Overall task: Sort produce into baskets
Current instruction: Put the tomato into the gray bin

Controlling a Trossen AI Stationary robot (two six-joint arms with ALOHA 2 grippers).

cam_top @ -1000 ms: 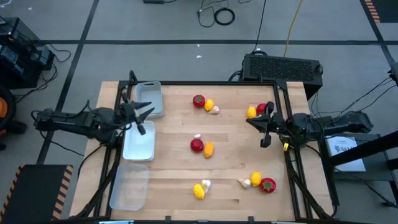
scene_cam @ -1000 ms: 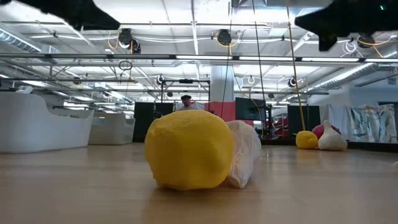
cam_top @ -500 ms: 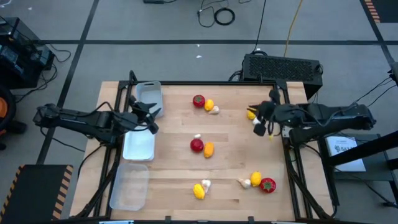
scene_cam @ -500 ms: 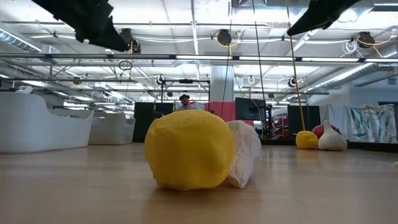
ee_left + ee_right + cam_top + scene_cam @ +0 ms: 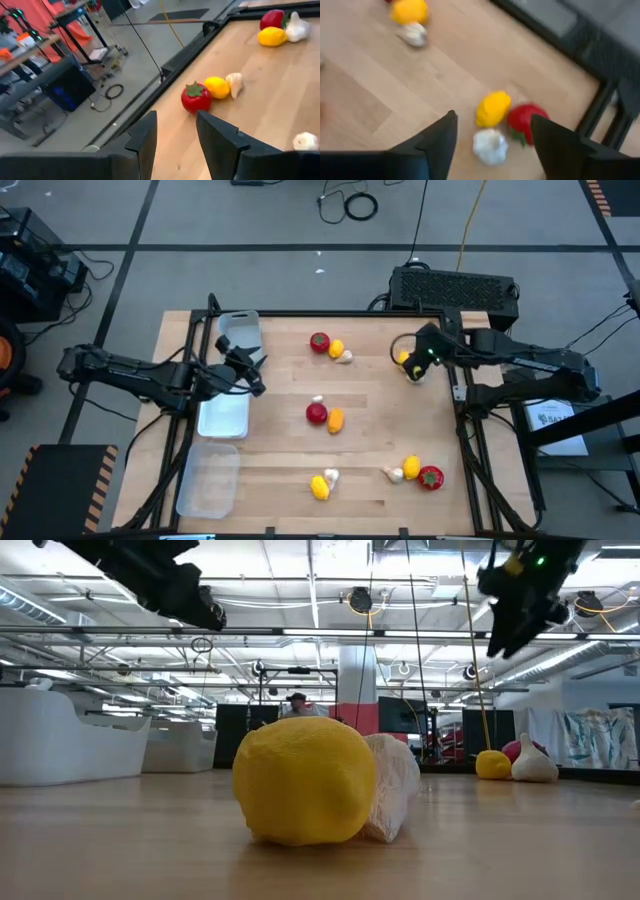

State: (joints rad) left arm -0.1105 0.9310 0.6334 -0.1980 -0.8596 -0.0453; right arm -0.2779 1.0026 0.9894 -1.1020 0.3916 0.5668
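Small produce pieces lie in groups on the wooden table: red, yellow and whitish ones at the far middle (image 5: 330, 348), the centre (image 5: 322, 414), near middle (image 5: 322, 483) and near right (image 5: 415, 472). Three pale baskets (image 5: 222, 420) stand in a row along the left side. My right gripper (image 5: 492, 137) hangs open, high above the far-right group of a yellow piece (image 5: 492, 107), a red piece (image 5: 526, 120) and a garlic bulb (image 5: 490, 145). My left gripper (image 5: 175, 135) (image 5: 252, 375) is open with nothing in it, just right of the baskets, with the far-middle red piece (image 5: 196, 96) ahead of it.
A black frame rail (image 5: 452, 395) runs along the table's right side close to the right gripper, and another along the far edge (image 5: 190, 55). Bare wood lies between the produce groups. In the low view a yellow piece (image 5: 303, 780) and a garlic bulb (image 5: 395, 785) fill the foreground.
My right gripper has moved toward the table's far edge, come over the far-right produce group, tipped downward and opened. My left gripper has shifted a little toward the table's right, off the baskets. No produce has moved.
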